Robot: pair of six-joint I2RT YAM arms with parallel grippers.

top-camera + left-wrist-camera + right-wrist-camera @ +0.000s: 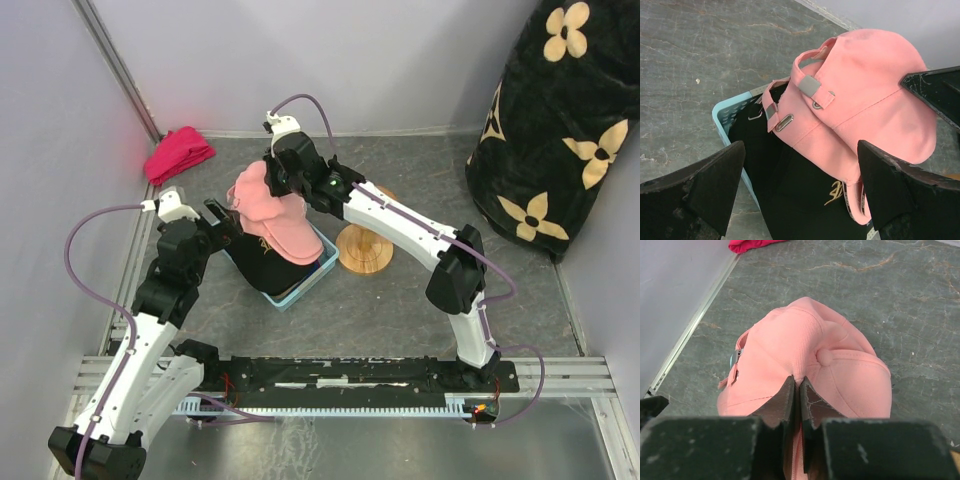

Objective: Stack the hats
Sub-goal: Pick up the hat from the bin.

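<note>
Left fingers: wide apart and holding nothing. Their own camera shows one on each side of the caps, not touching them.
Blue basket: sits on the gray surface. The top camera shows much of it. The left wrist camera shows just one corner.
Black cap: lies in the basket, under the two pink caps. The left wrist camera shows a gold stitched mark on it. The right wrist camera does not show this cap.
Two pink caps: on top of the black cap. The left wrist camera shows their back straps and metal buckles. The right wrist camera shows the round button on top of one.
Right fingers: pressed together, pinching a fold of one pink cap near the button. Only their own camera shows the pinch. From above, the arm hides it.
Wooden stand: just beside the basket on the right. Only the top camera sees it.
Red cloth: far back by the left wall. The right wrist camera catches a bit of it.
Black cloth thing with pale flowers: far right. Only the top camera sees it.
</note>
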